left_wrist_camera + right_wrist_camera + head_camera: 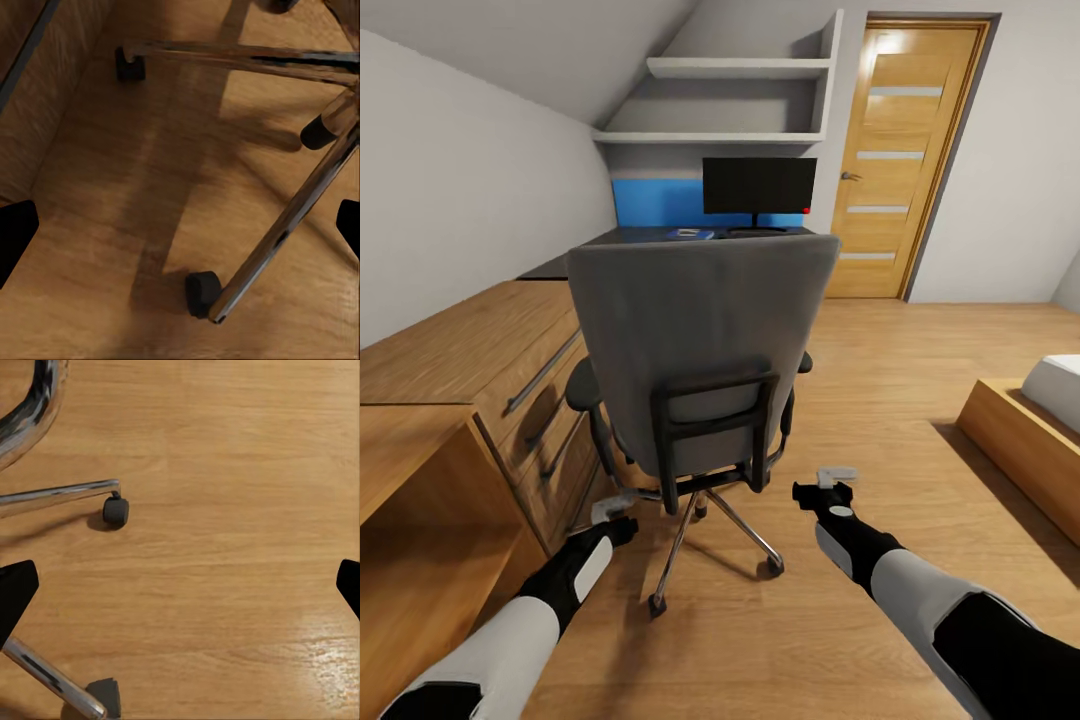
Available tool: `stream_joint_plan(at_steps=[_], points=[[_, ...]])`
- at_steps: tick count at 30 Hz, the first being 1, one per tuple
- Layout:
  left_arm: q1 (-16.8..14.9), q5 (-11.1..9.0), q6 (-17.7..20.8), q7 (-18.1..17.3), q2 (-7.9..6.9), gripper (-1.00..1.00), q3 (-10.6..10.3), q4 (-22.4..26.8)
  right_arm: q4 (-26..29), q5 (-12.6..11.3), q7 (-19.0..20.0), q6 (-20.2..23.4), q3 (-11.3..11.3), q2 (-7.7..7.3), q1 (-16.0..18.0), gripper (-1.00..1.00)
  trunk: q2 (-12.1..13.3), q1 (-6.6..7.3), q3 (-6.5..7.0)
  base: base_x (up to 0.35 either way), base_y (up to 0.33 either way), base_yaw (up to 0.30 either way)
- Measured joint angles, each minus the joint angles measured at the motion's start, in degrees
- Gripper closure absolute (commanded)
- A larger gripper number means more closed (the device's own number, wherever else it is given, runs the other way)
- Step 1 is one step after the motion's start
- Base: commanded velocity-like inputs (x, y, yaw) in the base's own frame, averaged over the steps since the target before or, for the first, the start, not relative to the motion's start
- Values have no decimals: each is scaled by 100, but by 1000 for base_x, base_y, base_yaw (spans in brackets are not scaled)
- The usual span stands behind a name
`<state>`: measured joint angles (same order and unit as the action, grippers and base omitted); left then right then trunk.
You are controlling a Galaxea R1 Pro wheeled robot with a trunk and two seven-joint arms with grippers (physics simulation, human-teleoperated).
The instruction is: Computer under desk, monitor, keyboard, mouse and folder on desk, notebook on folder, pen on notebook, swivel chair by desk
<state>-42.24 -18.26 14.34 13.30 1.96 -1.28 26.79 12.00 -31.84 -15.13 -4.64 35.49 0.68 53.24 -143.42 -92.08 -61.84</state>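
The swivel chair (700, 330) stands in front of me with its grey back toward me, hiding its seat. Behind it is the black-topped desk (630, 238), with the monitor (759, 186) upright on it. A small flat blue thing, seemingly the folder (690, 234), lies on the desk left of the monitor's base. My left gripper (612, 510) hangs open and empty low beside the chair's chrome base (285, 232). On the base's other side, my right gripper (836, 482) is also open and empty above the floor, near a castor (115, 510). Keyboard, mouse, notebook and pen cannot be made out.
Low light-wood cabinets (460, 400) run along the left wall close to my left arm. A wooden door (900, 160) is at the back right and a bed corner (1030, 420) at the right. White shelves (740, 70) hang above the desk. Wood floor (880, 350) lies open right of the chair.
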Motion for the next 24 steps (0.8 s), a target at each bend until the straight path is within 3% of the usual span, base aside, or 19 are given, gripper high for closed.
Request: stream_joint_plan(at_steps=[10, 24], points=[[-3, -13, -989, -8, -91, -100, -6, -442, 5, 15, 42, -352, 25, 23, 7, -100, 0, 0, 0, 0, 0, 0], [-4, -11, -1074, -8, -92, -100, -7, -568, 7, 27, 248, -400, 23, 21, -2, -100, 0, 1, 0, 110, 0, 0]])
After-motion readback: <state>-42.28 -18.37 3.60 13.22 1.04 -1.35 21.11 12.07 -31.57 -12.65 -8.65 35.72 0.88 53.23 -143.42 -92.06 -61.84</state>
